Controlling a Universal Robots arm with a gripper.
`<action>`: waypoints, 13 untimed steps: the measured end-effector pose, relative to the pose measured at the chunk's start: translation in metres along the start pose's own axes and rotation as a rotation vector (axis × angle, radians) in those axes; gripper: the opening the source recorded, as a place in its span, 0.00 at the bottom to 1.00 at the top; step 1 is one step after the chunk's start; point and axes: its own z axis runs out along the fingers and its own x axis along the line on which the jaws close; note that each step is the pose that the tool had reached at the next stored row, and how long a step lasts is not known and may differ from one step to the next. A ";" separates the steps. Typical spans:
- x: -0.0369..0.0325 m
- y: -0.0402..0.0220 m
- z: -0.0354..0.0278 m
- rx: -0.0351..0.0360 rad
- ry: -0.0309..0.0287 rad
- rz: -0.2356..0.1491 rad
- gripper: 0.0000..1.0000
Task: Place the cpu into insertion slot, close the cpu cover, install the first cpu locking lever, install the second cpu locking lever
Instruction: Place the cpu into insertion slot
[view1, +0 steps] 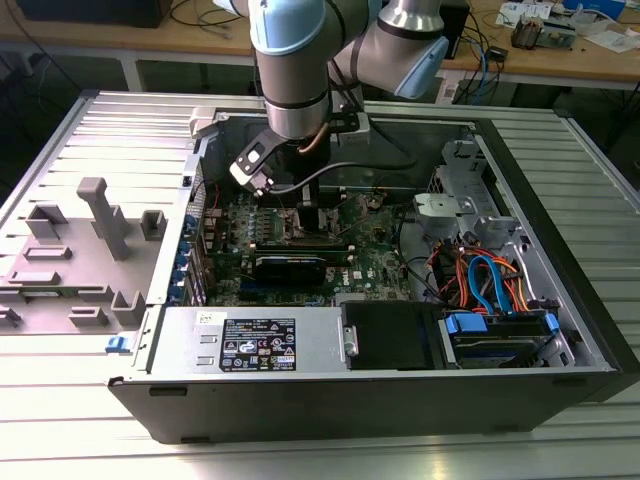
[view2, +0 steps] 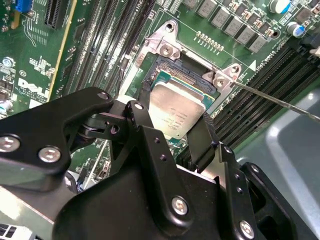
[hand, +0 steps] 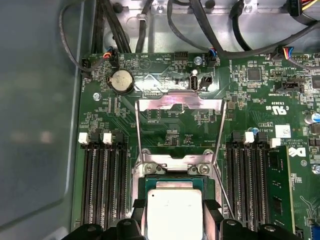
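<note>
My fingers (view2: 200, 142) are matt black; the cpu (view2: 177, 112) top is dull brushed grey metal, the cover (hand: 177, 104) bright polished metal.

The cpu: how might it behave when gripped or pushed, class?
Probably stiff: the cpu is a flat, metal-topped square. Likely slippery; its top looks smooth and shiny. Unlikely to roll, having flat faces and straight edges.

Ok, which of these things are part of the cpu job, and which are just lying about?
Job: cpu, slot, cover standing open, gripper holding the cpu.
Lying about: battery, memory slots, graphics card, cables.
</note>
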 end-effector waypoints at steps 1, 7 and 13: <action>0.0000 -0.0001 0.0005 0.0002 -0.0040 0.000 0.54; 0.0000 -0.0007 0.0048 0.0065 -0.0125 -0.001 0.54; 0.0001 -0.0002 0.0078 0.0093 -0.0128 -0.001 0.54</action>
